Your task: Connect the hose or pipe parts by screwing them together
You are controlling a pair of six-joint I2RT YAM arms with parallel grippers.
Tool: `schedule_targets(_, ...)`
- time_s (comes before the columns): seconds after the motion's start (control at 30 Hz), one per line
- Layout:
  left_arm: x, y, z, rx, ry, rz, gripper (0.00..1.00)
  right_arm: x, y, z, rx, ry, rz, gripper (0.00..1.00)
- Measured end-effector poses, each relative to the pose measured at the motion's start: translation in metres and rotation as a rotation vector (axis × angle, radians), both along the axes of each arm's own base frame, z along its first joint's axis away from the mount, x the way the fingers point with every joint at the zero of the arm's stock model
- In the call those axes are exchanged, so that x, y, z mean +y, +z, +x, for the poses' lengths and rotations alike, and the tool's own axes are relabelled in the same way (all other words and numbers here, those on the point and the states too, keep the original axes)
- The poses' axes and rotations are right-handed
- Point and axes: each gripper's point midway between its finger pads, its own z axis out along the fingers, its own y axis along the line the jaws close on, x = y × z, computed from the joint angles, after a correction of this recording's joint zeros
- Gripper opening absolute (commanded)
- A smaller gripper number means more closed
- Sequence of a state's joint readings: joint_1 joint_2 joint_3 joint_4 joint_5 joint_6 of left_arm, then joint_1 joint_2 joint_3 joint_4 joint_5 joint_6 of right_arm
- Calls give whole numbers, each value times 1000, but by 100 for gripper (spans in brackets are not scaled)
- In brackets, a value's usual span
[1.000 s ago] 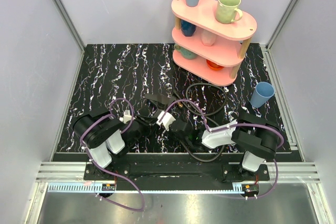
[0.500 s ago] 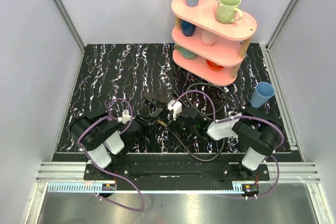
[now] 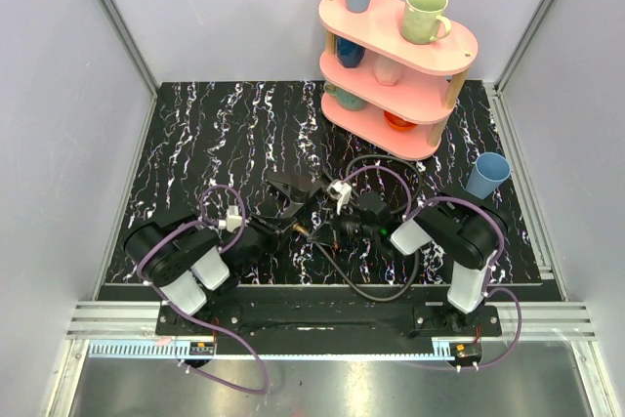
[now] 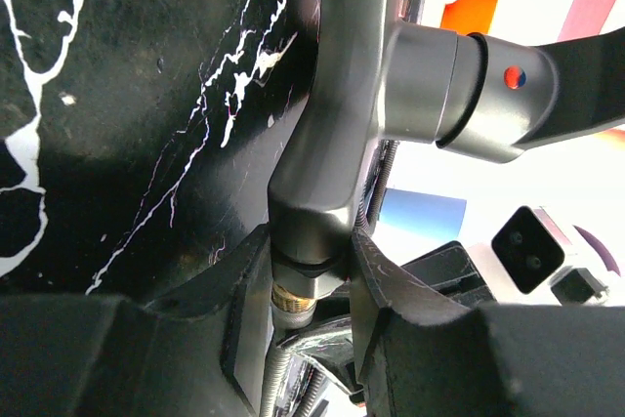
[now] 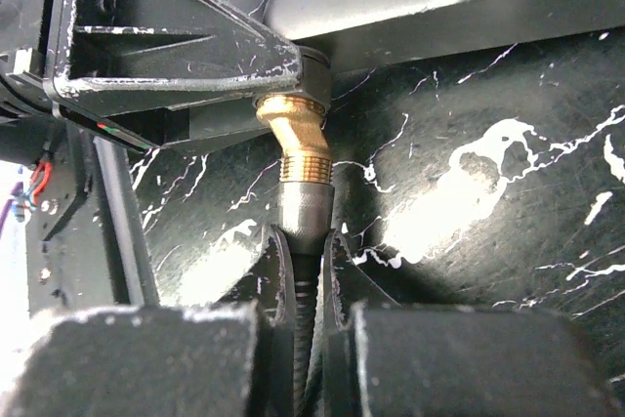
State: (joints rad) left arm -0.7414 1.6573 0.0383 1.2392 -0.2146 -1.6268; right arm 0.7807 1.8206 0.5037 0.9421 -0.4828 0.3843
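A dark grey angular pipe part (image 4: 342,124) with a red and blue dot is clamped at its lower end by my left gripper (image 4: 308,251), just above its brass thread (image 4: 291,298). In the top view this part (image 3: 291,187) lies at the mat's middle, with the left gripper (image 3: 276,225) shut on it. My right gripper (image 5: 304,241) is shut on the ribbed black hose (image 5: 304,339), right below its knurled nut (image 5: 307,204). The brass fitting (image 5: 298,139) above the nut meets the angular part. From the right gripper (image 3: 320,231), the hose (image 3: 376,292) loops toward the front edge.
A pink three-tier shelf (image 3: 400,61) with cups stands at the back right. A blue cup (image 3: 486,175) stands on the mat just behind the right arm. Purple cables (image 3: 220,192) arch over both arms. Grey walls close in both sides.
The right arm has swung and its wrist has turned, its white camera moving back and to the right while the gripper stays on the hose end. The left arm has held still.
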Motion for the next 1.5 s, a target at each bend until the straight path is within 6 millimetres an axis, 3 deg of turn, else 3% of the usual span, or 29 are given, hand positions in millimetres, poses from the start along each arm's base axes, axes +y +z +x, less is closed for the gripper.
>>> schedule_targets(0.77, 10, 14, 4, -44, 45, 16, 0, 12, 12, -2, 438, -6, 230, 1)
schedule_targets(0.83, 11, 18, 5, -55, 54, 10, 0, 12, 17, 0, 475, -14, 246, 6)
schedule_targets(0.87, 11, 19, 5, -59, 55, 8, 0, 12, 18, 0, 490, -15, 251, 16)
schedule_targets(0.97, 11, 20, 6, -61, 55, 5, 0, 11, 21, 1, 508, -19, 259, 27)
schedule_targets(1.0, 11, 20, 6, -63, 56, 3, 0, 11, 22, 1, 504, -18, 258, 40)
schedule_targets(1.1, 6, 23, 3, -65, 37, -14, 0, 11, 30, 6, 454, -28, 252, 52)
schedule_targets(1.3, -7, 27, -7, -59, -23, -42, 0, 6, 71, 24, 261, -74, 211, 63)
schedule_targets(1.33, -8, 27, -8, -58, -28, -44, 0, 5, 78, 28, 229, -81, 201, 71)
schedule_targets(1.5, -9, 30, -8, -66, -33, -51, 0, -13, 98, 44, 46, -179, 53, 75)
